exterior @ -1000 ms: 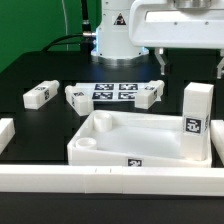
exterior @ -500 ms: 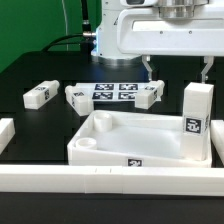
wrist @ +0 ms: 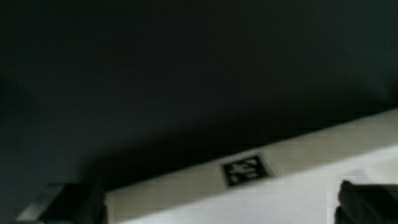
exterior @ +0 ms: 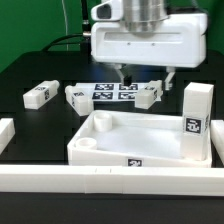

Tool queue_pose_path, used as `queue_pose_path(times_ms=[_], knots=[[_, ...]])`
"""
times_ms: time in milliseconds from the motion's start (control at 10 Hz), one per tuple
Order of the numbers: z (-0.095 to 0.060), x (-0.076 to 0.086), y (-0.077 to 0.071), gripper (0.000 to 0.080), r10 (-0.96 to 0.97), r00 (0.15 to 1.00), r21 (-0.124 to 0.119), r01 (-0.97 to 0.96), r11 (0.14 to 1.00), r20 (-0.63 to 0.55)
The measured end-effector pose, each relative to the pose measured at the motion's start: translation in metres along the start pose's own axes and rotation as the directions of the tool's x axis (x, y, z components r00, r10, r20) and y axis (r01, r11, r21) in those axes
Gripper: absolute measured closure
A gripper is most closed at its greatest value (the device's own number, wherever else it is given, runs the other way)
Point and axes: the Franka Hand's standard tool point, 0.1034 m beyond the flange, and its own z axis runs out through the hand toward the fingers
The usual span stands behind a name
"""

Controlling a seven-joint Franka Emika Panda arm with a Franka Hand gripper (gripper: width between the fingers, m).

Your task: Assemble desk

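Note:
The white desk top [exterior: 150, 150] lies tray-side up near the front, with round corner sockets. One square leg [exterior: 196, 120] stands upright at its right corner. Three more legs lie behind it: one at the far left [exterior: 40, 94], one at the marker board's left end [exterior: 75, 97] and one at its right end [exterior: 148, 95]. My gripper [exterior: 147, 78] hangs open and empty above the desk top's back edge. In the wrist view the gripper [wrist: 214, 205] is open, with dark fingertips [wrist: 370, 200] on either side of a blurred white surface [wrist: 285, 190] bearing a tag; I cannot tell which part it is.
The marker board [exterior: 113, 93] lies flat behind the desk top. Long white border rails run along the front [exterior: 110, 182], the exterior view's left [exterior: 5, 132] and right [exterior: 218, 140]. The robot base [exterior: 115, 35] stands at the back on the black table.
The gripper has moved toward the exterior view's left and come down, from the upper right to above the desk top's back edge. The parts have not moved.

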Motion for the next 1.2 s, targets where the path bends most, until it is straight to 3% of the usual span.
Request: queue_pose_path(times_ms=[500, 800, 1000, 1200], knots=[[0.003, -0.003, 0.003, 0.015, -0.002, 1.0, -0.003, 0.002, 1.0, -0.004], [0.017, -0.02, 0.031, 0.015, 0.033, 0.999, -0.015, -0.032, 0.999, 0.009], [0.017, -0.02, 0.029, 0.015, 0.032, 0.999, -0.017, -0.032, 0.999, 0.026], [0.018, -0.027, 0.032, 0.015, 0.025, 0.991, -0.03, -0.021, 0.999, 0.135]])
